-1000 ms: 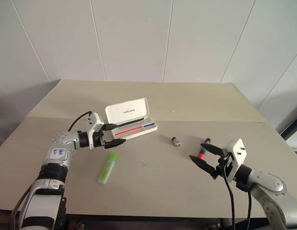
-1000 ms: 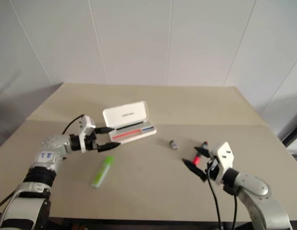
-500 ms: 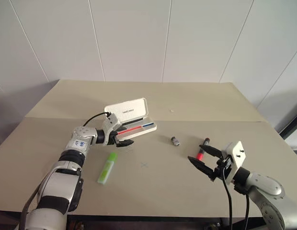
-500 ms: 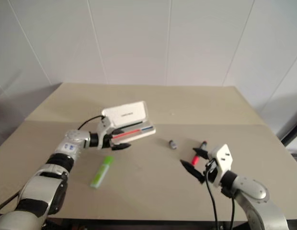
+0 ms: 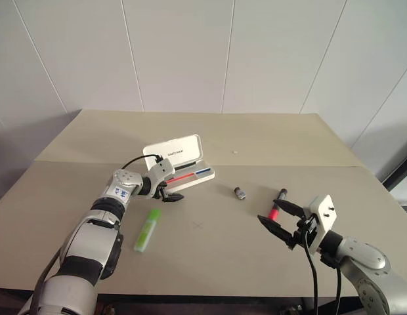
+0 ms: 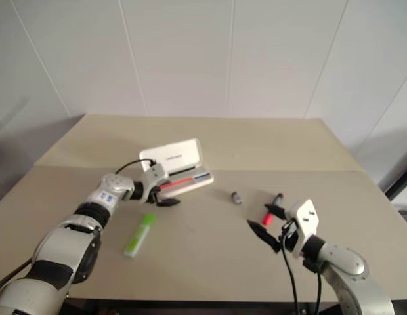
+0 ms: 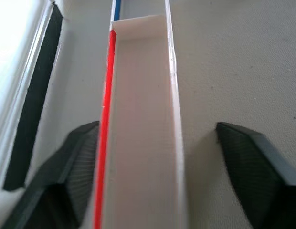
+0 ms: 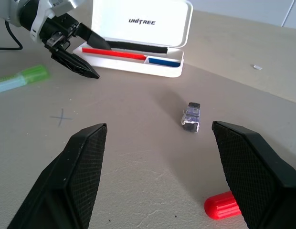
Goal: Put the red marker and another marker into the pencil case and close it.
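The white pencil case (image 5: 176, 153) lies open at the table's middle, lid raised, red and blue stripes inside. My left gripper (image 5: 171, 190) is open at the case's left end. One finger (image 7: 81, 167) reaches over the tray, the other (image 7: 253, 167) stays outside on the table, and the tray's front wall (image 7: 173, 95) lies between them with a gap on each side. The lime-green marker (image 5: 147, 230) lies on the table nearer me. The red marker (image 5: 277, 205) lies at the right, just beyond my right gripper (image 5: 272, 211), which hovers open and empty.
A small dark grey stubby object (image 5: 240, 193) lies between the case and the red marker. A faint cross mark (image 8: 61, 117) is on the table's middle. The table's front edge (image 5: 190, 292) runs close below both arms.
My left gripper has moved forward and right onto the case's left end, tilting downward, and its fingers have narrowed a little. The right arm has stayed still.
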### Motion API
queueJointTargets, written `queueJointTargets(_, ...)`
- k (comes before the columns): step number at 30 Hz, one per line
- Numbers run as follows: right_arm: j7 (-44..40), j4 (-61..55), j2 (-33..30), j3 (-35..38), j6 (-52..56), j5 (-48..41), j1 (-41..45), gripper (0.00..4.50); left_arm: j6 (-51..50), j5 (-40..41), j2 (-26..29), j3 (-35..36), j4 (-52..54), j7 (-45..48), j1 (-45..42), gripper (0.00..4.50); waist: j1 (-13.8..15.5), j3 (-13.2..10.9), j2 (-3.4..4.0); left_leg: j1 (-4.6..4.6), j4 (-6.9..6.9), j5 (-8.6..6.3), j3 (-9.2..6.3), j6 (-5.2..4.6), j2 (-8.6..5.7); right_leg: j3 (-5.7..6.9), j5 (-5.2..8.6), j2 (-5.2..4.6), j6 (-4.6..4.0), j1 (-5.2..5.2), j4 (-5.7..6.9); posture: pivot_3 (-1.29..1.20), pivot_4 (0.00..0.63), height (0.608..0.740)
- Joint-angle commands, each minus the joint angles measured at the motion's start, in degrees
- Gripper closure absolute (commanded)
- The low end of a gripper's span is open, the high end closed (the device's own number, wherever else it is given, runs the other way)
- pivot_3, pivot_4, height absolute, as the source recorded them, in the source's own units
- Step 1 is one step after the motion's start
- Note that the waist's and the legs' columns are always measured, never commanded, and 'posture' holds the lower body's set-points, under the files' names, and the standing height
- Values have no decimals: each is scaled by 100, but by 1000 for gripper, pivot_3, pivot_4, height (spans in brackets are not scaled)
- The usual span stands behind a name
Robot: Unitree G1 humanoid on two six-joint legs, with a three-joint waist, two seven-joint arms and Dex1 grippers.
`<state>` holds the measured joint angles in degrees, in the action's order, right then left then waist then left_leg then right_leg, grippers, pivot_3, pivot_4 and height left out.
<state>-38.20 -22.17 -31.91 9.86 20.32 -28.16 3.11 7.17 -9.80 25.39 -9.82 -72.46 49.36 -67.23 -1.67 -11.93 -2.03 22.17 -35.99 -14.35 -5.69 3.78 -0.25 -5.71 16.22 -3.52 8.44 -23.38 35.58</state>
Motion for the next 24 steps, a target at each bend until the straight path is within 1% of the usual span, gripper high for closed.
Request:
queueJointTargets(1, 11, -134, 9, 107, -131, -26, 82, 0, -22, -220, 46, -69, -88, -203, -57, 1886, -5, 0, 0, 0, -2, 0, 0, -1, 0, 0, 0, 1, 0, 0, 0, 0, 150, 740)
queueJointTargets(3, -17, -98, -14, 111, -141, -29, 120, 0, 8, -211, 62, -53, -65, -180, -60, 2494, -5, 0, 0, 0, -4, 1, 0, -1, 0, -1, 0, 1, 0, 1, 0, 0, 150, 740)
queueJointTargets(4, -33, -83, -25, 117, -141, -33, 137, 0, 27, -210, 74, -50, -50, -175, -58, 2554, -4, 0, 0, 0, -5, 1, 0, -2, 0, -1, -1, 1, 1, 1, 1, 0, 150, 740)
queueJointTargets(13, -412, 133, -183, 188, -206, -136, 342, 0, 255, 4, 257, 173, 228, -177, -34, 2554, -7, -1, -1, 3, -1, 1, 0, -2, 1, -1, -1, 1, 1, -2, 0, 0, 150, 740)
queueJointTargets(17, -643, 208, -278, 256, -230, -214, 391, 0, 409, 169, 379, 304, 595, 89, 104, 2554, 5, -1, -1, 9, 8, 1, -1, -2, 1, -1, 0, 1, 1, -10, 1, 0, 150, 740)
queueJointTargets(22, -755, 272, -321, 296, -222, -232, 423, 0, 435, 532, 545, 476, 1659, 745, 556, 2554, 12, -1, -1, 16, 8, -4, -1, -4, 0, -1, 1, -2, 3, -12, -5, 0, 150, 740)
queueJointTargets(24, -827, 290, -355, 308, -221, -261, 430, 0, 276, 799, 646, 507, 2425, 1223, 906, 2554, 10, -1, 0, 16, 8, -4, -1, -5, 0, -1, 1, -2, 2, -12, -5, 0, 150, 740)
